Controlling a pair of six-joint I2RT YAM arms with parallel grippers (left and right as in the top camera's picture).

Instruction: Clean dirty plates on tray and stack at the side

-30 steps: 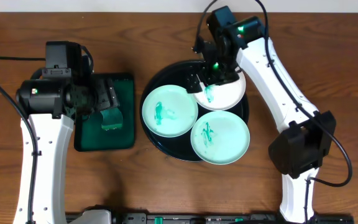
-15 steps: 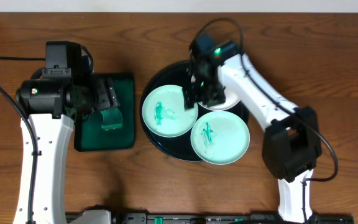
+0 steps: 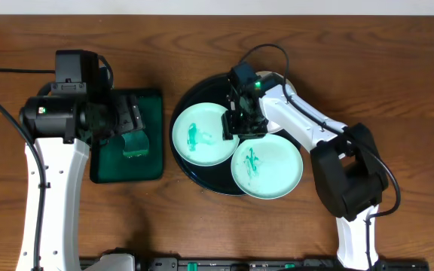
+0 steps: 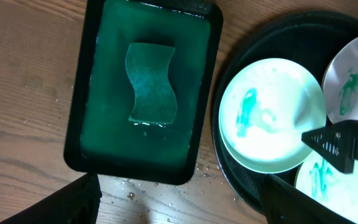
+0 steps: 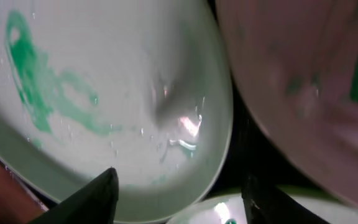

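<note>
Overhead: my right claw (image 3: 238,126) sits at the left plate's (image 3: 202,135) rim, on the tray (image 3: 206,90).
Left wrist: my left claw (image 4: 182,183) gapes above the sponge (image 4: 152,84).
Right wrist: my fingers (image 5: 95,199) are spread astride that rim.

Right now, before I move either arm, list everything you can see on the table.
plates: three, white with green smears, all on the round tray; left one, front one, back one partly under the right arm
round tray: one, glossy black, centre of the table
small tray: one, green, rectangular, left of the round tray
sponge: one, green, lying in the small tray
table: one, brown wood
arms: two, white and black; left, right
left gripper: open, above the small tray
right gripper: open, at the right edge of the left plate
</note>
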